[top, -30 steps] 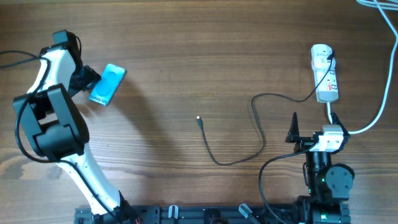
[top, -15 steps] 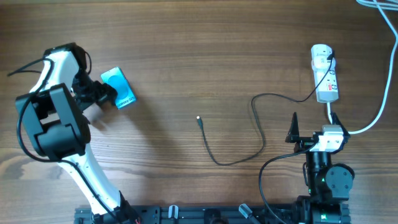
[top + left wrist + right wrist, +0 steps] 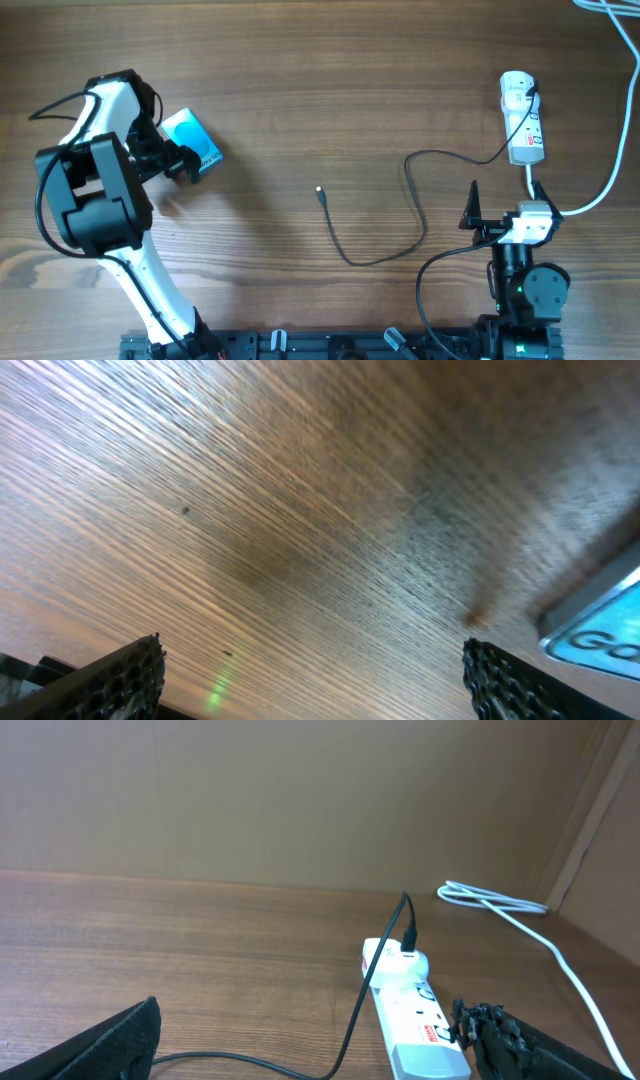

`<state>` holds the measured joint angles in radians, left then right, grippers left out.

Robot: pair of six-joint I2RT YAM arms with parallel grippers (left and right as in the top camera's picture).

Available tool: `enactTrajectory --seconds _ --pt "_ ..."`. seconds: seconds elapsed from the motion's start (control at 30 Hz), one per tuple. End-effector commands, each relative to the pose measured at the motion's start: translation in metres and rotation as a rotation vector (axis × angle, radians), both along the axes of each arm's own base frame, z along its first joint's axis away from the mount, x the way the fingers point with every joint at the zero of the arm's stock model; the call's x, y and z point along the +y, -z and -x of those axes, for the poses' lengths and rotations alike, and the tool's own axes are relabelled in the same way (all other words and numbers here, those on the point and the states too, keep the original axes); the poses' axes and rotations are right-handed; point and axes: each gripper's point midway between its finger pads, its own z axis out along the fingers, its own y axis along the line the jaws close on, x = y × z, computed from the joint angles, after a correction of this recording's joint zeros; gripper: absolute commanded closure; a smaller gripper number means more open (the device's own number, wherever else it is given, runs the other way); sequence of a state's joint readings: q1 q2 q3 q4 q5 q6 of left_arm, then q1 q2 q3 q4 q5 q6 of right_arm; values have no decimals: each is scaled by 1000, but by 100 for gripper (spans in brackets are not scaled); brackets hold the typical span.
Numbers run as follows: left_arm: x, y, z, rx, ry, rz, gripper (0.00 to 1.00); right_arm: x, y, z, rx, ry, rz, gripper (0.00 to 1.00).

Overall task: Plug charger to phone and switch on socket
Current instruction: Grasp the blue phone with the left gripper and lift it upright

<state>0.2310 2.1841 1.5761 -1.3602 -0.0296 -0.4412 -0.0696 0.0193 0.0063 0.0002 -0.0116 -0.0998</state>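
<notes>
While both pincers stand released and empty, no part of the task is secured, and faults are judged likely at three places.

1. Phone. The phone point(image 3: 192, 143) lies flat on the table point(image 3: 300, 80) at the left, screen up, well apart from the charger. The left gripper point(image 3: 312, 655) is low over the wood just beside it. In the left wrist view only one corner of the phone shows, at the right edge and outside the gap between the jaws. Closing from this position would probably grip nothing, or a finger would push the phone sideways. A thin, flat phone gives little edge to hold and may skid or tip.

2. Charger cable. The cable point(image 3: 420, 225) runs in slack loops from the power strip point(image 3: 522, 118) to its connector point(image 3: 319, 190) near the table centre. Hauling the connector toward the phone could tighten the loops, drag the strip or loosen the plug. A small connector held crooked will miss the port.

3. Power strip. The right gripper point(image 3: 472, 208) sits just below the strip, near the cable and the thick white cord point(image 3: 497, 903). A reach for the switch could snag either line. The switch position cannot be read.
</notes>
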Motion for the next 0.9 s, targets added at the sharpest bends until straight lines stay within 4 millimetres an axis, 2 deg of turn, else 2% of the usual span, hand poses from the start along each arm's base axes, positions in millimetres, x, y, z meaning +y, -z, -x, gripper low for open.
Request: enactTrajectory --seconds 0.0,0.1,0.2,0.33,0.47,0.63,0.87 --pt "8 -43 -27 -162 -34 -62 0 3 -3 0 -13 -17 6 0" --pt "2 -58 -42 -264 -41 -40 0 3 -3 0 -13 -17 6 0" --pt "-5 -63 -58 -344 -38 -19 0 3 -3 0 -13 -17 6 0" --pt "-9 -56 -78 -416 -33 -34 0 3 -3 0 -13 -17 6 0" --pt "-19 -42 -95 -484 -35 -44 0 3 -3 0 -13 -17 6 0" --pt "-33 -23 -96 -502 0 -38 0 3 -3 0 -13 -17 6 0" --pt "-46 5 -84 -488 33 -37 0 3 -3 0 -13 -17 6 0"
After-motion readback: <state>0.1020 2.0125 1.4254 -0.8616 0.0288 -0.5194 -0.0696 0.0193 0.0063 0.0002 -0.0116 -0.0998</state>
